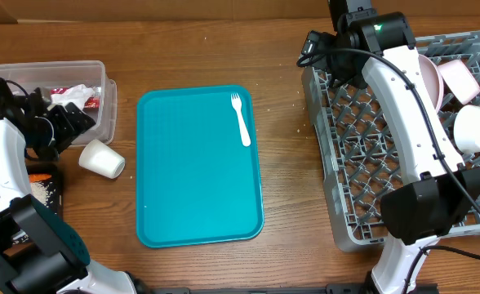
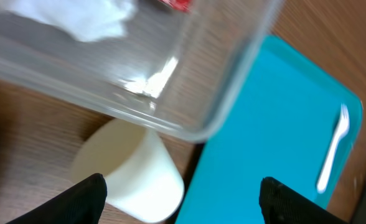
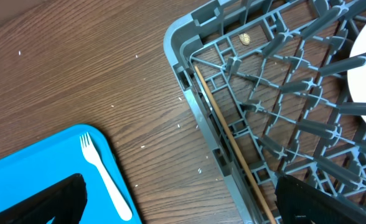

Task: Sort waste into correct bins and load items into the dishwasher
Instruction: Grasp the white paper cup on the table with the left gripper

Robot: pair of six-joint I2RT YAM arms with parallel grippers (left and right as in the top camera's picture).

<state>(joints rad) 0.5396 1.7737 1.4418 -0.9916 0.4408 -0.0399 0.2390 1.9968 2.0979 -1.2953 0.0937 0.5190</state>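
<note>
Left gripper (image 1: 64,122) is seen with fingers (image 2: 86,194) spread apart, nothing held. The small white cup (image 2: 133,171) is found just ahead of it, lying on its side on the bare table, left of the gap's centre, close to the left finger, as seen from the left wrist. In the overhead view the cup's long axis is slanted across the table. Which end is the mouth cannot be told. The cup is placed just beside the near corner of the clear tub (image 1: 107,98); contact with the tub cannot be told. Napkins and a red wrapper are seen inside the tub.

Left arm is judged far nearer to the cup, so a short reach toward the robot's right and down is called for, with the jaws closed across the cup's body.

Further out, the white fork (image 1: 241,119) is laid on the teal tray (image 1: 191,180), in its far right corner, handle along the tray's long side, tines pointing away. The right gripper (image 1: 317,53) is nearer to the fork, fingers apart and empty, hovering by the far left corner of the grey rack (image 1: 346,122).
</note>
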